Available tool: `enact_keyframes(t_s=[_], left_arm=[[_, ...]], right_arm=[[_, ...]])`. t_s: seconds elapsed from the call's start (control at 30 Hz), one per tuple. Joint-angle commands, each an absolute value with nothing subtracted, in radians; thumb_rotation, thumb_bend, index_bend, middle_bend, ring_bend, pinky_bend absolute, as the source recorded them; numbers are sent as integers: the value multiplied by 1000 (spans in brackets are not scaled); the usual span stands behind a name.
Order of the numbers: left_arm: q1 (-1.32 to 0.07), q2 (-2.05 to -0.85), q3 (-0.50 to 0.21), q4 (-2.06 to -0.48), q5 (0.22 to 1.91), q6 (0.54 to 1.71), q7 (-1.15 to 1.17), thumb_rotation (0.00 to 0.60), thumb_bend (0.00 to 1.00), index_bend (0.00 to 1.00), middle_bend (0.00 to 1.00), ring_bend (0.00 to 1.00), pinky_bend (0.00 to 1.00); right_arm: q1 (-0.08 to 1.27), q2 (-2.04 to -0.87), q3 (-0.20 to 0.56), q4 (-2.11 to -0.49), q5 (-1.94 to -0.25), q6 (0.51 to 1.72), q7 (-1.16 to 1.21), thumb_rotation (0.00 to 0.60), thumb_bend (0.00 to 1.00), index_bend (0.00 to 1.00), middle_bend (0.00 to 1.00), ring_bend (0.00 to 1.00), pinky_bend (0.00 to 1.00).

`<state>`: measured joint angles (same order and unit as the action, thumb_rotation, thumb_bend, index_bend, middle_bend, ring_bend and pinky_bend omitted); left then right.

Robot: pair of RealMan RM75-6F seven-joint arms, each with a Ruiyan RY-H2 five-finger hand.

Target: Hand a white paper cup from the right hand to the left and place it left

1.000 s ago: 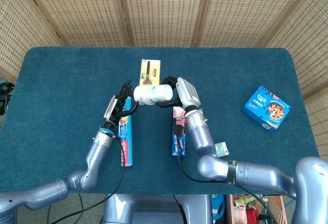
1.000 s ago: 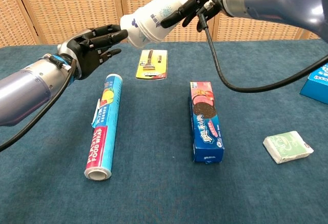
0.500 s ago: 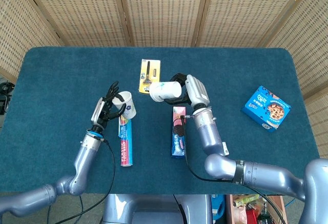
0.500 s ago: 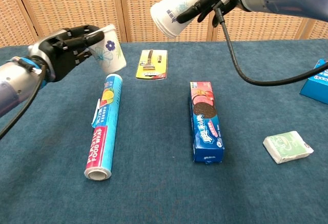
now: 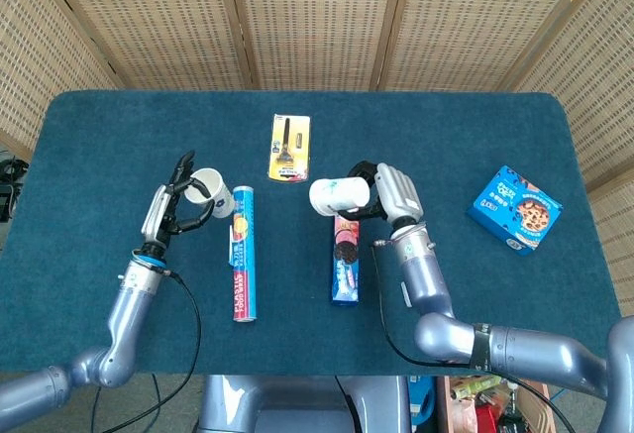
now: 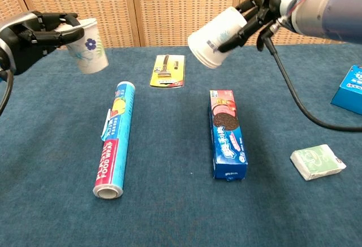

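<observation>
My left hand (image 5: 170, 205) (image 6: 29, 30) holds a white paper cup with a blue flower print (image 5: 212, 192) (image 6: 89, 46) by its rim, above the left part of the blue table (image 5: 119, 136). It hangs nearly upright, left of the food wrap roll. My right hand (image 5: 393, 190) (image 6: 270, 7) grips a second white paper cup (image 5: 337, 195) (image 6: 217, 37). That cup lies tilted on its side, mouth towards the left, in the air above the far end of the sandwich cookie box (image 5: 345, 260) (image 6: 227, 134). The two hands are well apart.
A food wrap roll (image 5: 243, 255) (image 6: 115, 137) lies left of centre. A yellow razor card (image 5: 289, 146) (image 6: 167, 70) lies further back. A blue cookie box (image 5: 515, 208) (image 6: 354, 89) is at the right, with a small green-white packet (image 6: 318, 161) nearer the front.
The hands met at the cup, then parted. My left hand went left holding a flower-print cup. My right hand drew right and lower, still holding a white cup.
</observation>
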<state>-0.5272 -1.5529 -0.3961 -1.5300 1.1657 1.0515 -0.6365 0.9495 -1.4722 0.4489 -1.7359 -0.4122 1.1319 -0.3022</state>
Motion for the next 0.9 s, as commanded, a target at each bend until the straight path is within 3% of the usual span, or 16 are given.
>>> enact_keyframes(t_s=[0.03,0.43,0.63,0.9], left_arm=[[-501,-1456,-368,-1624,1143,1077,-475,600,426,661,10,0,0],[-455,-1292,-285,-1717,1126,1111,-196,600,428,661,29,0,0],[-457,-1271,-253,-1679,1128,1123,-83,600,429,659,23,0,0],[-483,-1301,-222,-1604,1107,1108,40,600,430,565,0,0,0]], right_arm=[[934,-1470,408,-1739,-449,1158,-334,600,290,755,624,485,704],[866,-1442,353,-1674,-505,1171,-345,600,290,755,625,485,704],[846,-1432,324,-1618,-537,1175,-379,600,290,755,610,485,704],[840,-1470,268,-1522,-553,1199,-488,600,290,755,537,455,632]])
